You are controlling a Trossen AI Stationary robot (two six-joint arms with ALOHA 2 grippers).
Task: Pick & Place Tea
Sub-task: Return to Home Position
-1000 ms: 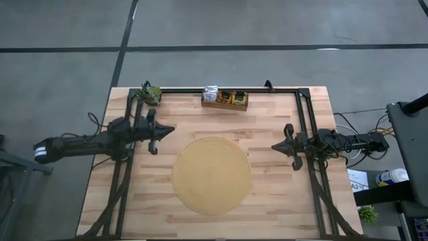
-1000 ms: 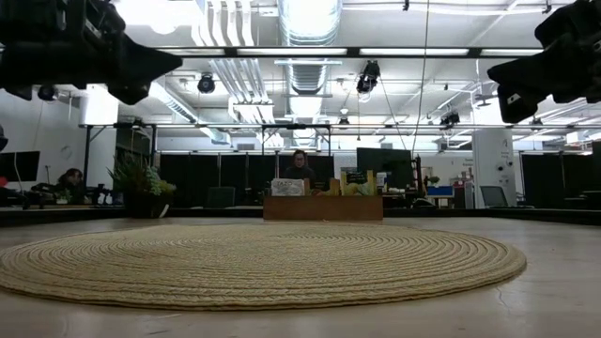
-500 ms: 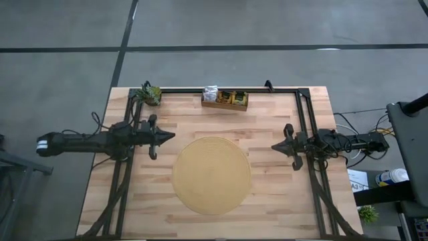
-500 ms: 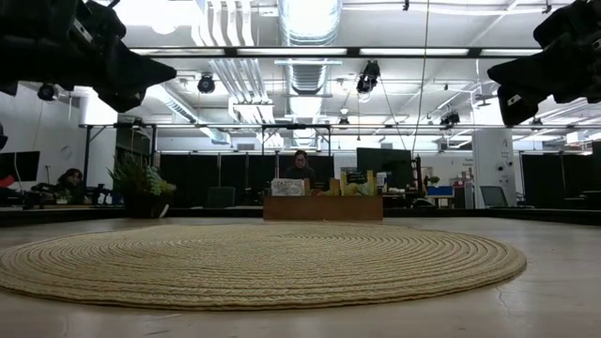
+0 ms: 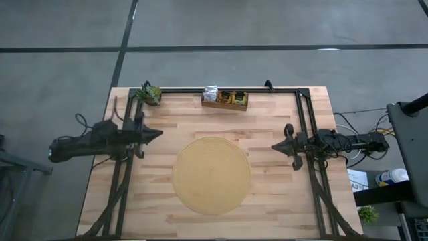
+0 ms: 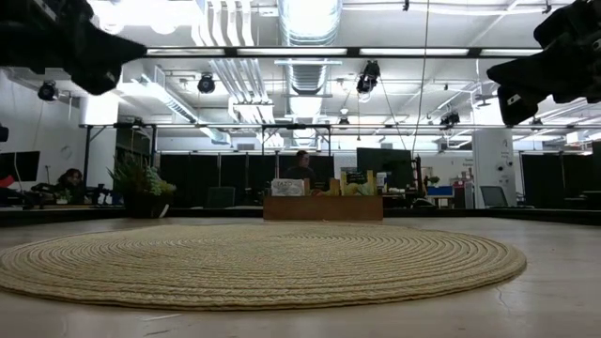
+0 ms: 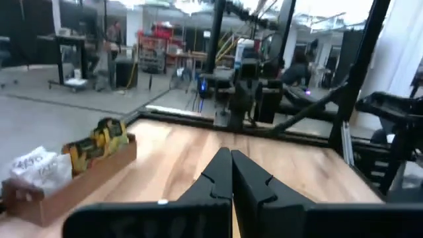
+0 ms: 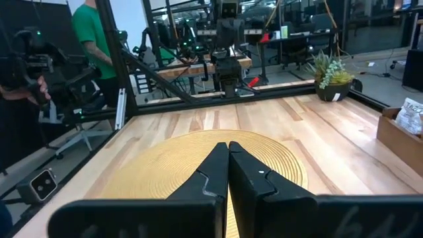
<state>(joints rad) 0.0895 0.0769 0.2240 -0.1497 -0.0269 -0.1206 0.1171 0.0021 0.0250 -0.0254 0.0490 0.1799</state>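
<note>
Tea (image 5: pixel 227 98) sits beyond the mat (image 5: pixel 211 175); left gripper (image 5: pixel 155 133) and right gripper (image 5: pixel 275 146) flank it, fingers closed, empty. Only parking remains.

Closed left gripper (image 7: pixel 230 158); sachets (image 7: pixel 104 137), seemingly, in tray (image 7: pixel 74 188)

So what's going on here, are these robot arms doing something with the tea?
Nothing is being handled right now. The tea sachets sit in the wooden tray at the far edge of the table. The left gripper and right gripper are both shut, holding nothing, each hanging over its own side, flanking the round mat.
</note>
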